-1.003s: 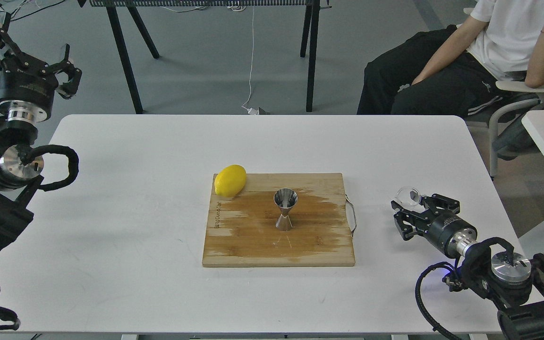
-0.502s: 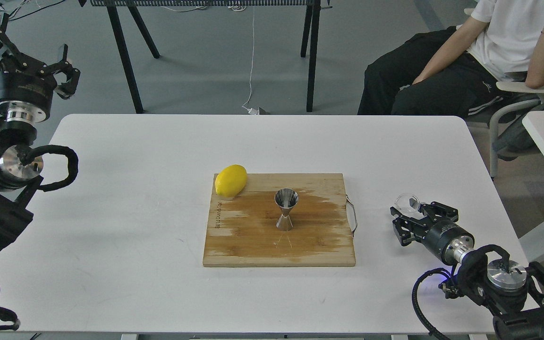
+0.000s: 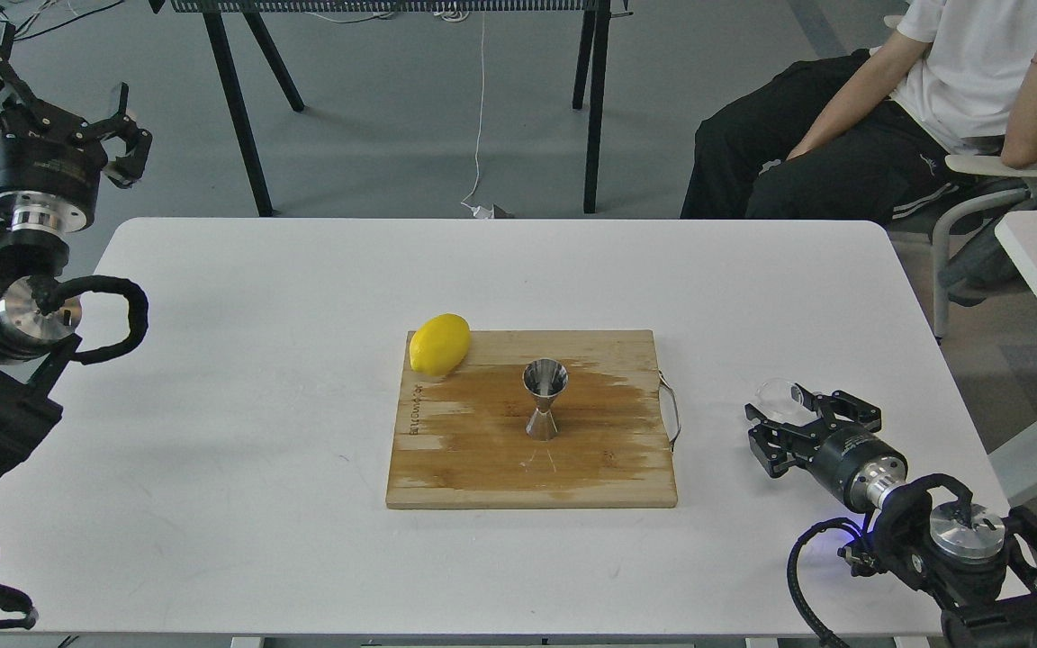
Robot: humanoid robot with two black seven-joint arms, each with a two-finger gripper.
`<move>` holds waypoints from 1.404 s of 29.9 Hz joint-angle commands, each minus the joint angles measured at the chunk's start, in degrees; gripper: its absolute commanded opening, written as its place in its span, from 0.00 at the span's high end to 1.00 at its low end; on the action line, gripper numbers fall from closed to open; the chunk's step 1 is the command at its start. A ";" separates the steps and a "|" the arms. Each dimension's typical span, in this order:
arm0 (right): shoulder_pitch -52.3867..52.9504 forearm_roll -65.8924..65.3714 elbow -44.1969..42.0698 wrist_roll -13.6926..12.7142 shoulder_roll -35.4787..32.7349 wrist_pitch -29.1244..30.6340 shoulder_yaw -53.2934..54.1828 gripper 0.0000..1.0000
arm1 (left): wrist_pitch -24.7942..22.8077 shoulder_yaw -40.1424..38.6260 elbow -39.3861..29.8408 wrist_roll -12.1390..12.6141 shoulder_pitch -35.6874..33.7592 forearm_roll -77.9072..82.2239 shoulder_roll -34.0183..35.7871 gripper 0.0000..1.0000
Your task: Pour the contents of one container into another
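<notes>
The steel jigger (image 3: 545,397) stands upright near the middle of the wooden cutting board (image 3: 482,468). Far to its right, the small clear cup (image 3: 777,392) sits low at the table surface between the fingers of my right gripper (image 3: 774,405), which is opening around it. The cup looks roughly upright; I cannot tell what it contains. My left gripper (image 3: 46,85) is raised off the table's far left corner, open and holding nothing.
A yellow lemon (image 3: 439,344) lies on the board's far left corner. The board has a wet dark patch and a metal handle (image 3: 671,411) on its right edge. A seated person (image 3: 915,108) is beyond the table's far right.
My right gripper has lowered toward the table with the clear cup, and the cup has gone from tilted to about upright. The left arm barely moved.
</notes>
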 commanded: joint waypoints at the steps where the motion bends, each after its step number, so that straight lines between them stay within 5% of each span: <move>1: -0.04 0.08 0.53 0.14 0.00 0.09 0.26 0.17 | 0.00 -0.02 0.00 0.00 -0.09 0.00 -0.01 0.00; 6: -0.04 0.08 1.32 -0.30 -0.70 1.49 3.33 0.04 | -0.08 -0.02 0.00 0.00 -0.09 0.00 0.16 0.00; 14: 1.02 -1.24 5.10 -0.39 -5.19 15.11 2.72 0.01 | -0.08 0.07 0.00 0.09 -0.09 0.00 0.34 0.00; 22: 9.26 -7.65 4.23 0.40 -5.71 18.19 3.78 0.00 | -0.08 0.07 0.00 0.09 -0.18 0.00 0.17 0.00; 24: 12.69 -10.28 2.74 1.63 -6.06 18.19 3.86 0.00 | -0.08 0.07 0.00 0.09 -0.18 0.00 0.17 0.00; 29: 18.41 -12.14 -0.87 9.62 -6.15 18.63 3.78 0.00 | -0.08 0.07 0.00 0.09 -0.09 0.00 -0.01 0.00; 35: 25.35 -12.22 -7.02 14.98 -6.15 21.35 3.69 0.00 | -0.26 0.24 0.00 0.18 -0.09 0.00 -0.71 0.00; 42: 33.00 -12.14 -15.36 15.70 -5.45 22.29 2.90 0.00 | 0.18 0.42 0.00 0.70 0.17 0.17 -1.59 0.00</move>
